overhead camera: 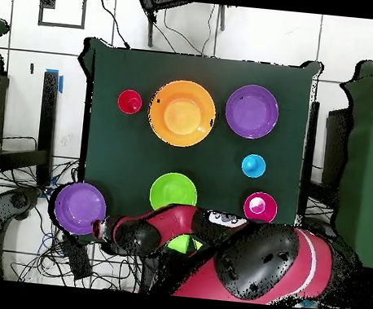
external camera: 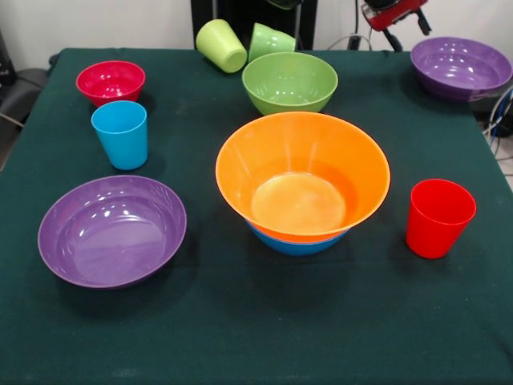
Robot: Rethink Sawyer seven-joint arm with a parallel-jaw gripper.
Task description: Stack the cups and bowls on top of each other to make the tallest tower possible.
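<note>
The large orange bowl (external camera: 303,175) sits nested in the blue bowl (external camera: 296,243) at mid table; it also shows in the overhead view (overhead camera: 181,112). The green bowl (external camera: 289,81) stands behind it. The small red bowl (external camera: 111,81) and the upright sky blue cup (external camera: 120,134) are at the left. One purple bowl (external camera: 111,229) is front left. The other purple bowl (external camera: 461,67) overhangs the far right corner. The red cup (external camera: 438,216) stands at the right. The yellow-green cup (external camera: 221,45) and the green cup (external camera: 270,42) lie on their sides at the far edge. My gripper (external camera: 393,18) is beside the far purple bowl (overhead camera: 79,207).
Cables (external camera: 501,120) hang off the table's right side. The dark green cloth (external camera: 240,321) covers the table. In the overhead view my arm (overhead camera: 214,246) reaches across the table's near edge and hides part of the lying cups.
</note>
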